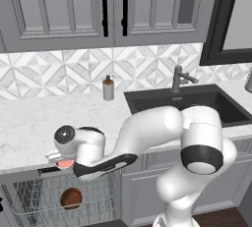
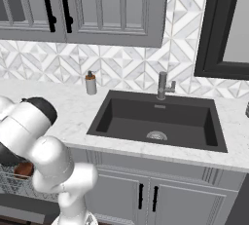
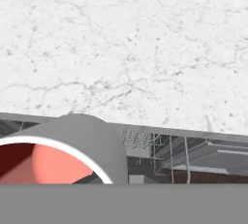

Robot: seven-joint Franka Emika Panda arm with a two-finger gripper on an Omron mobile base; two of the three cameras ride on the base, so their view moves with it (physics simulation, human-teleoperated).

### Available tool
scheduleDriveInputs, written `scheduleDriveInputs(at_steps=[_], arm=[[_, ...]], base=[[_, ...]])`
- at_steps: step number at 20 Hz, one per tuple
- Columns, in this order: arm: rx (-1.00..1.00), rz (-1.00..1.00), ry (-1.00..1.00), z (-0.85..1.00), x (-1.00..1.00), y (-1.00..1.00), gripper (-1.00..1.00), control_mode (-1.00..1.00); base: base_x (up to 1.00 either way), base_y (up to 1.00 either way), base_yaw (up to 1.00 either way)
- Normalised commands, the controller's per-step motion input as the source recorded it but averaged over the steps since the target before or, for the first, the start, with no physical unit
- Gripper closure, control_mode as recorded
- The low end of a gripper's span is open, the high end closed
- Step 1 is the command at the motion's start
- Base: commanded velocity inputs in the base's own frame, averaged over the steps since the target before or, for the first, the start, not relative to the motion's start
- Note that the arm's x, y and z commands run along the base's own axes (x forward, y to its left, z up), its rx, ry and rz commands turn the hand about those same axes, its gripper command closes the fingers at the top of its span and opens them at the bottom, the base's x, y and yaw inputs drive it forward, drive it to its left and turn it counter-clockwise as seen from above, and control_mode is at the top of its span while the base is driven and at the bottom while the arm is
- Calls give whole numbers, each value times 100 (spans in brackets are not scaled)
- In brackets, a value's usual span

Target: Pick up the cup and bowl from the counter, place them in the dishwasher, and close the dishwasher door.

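The light-grey cup (image 1: 64,163) with its salmon-red inside hangs at the front edge of the white marble counter (image 1: 29,118), just above the open dishwasher (image 1: 29,199). My gripper (image 1: 59,158) is shut on the cup. In the hand view the cup (image 3: 63,150) sits close at the lower left, with the counter (image 3: 121,48) above it and the wire rack (image 3: 164,155) behind the edge. The dark reddish-brown bowl (image 1: 71,197) lies in the rack below the cup; the bowl (image 2: 23,169) also peeks out beside my arm. The dishwasher door is folded down open, partly in view below the rack.
A grey soap dispenser (image 1: 108,88) stands at the back of the counter by the tiled wall. The dark sink (image 1: 197,100) with its faucet (image 1: 178,78) lies to the right. Grey cabinet doors (image 2: 146,195) run under the sink, and wall cabinets (image 1: 74,5) hang above.
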Motion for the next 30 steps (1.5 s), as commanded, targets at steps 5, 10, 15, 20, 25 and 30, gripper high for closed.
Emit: scheduleDriveInputs(at_steps=[5, 10, 15, 20, 25, 30], arm=[[-21, 0, 23, -6, 4, 85, 100, -100], [-12, 0, 4, -18, 8, 55, 100, -100], [-3, 0, 0, -84, 0, 23, 100, -100], [0, 0, 0, -100, 4, 57, 100, -100], [-5, 0, 1, -26, 8, 51, 100, -100], [-12, -6, 10, -4, 53, 60, 100, -100]], base=[[0, 0, 0], [0, 0, 0], [0, 0, 0], [0, 0, 0], [0, 0, 0], [0, 0, 0]])
